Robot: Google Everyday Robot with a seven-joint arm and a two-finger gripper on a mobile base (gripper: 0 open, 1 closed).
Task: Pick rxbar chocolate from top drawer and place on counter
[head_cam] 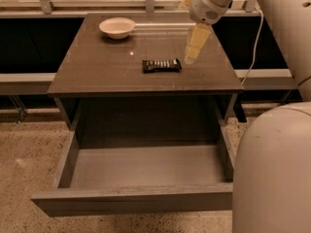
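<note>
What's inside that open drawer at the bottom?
Only bare grey floor shows in the drawer; its front panel and the robot's body hide the near edge and right corner. The bar lies on the counter, the gripper hovering beside it.

One desk. One dark bar near its middle. One white bowl toward the far left corner. One drawer, pulled out below the front edge. One arm, with one end effector hanging above the desk just right of the bar, toward the right edge.
</note>
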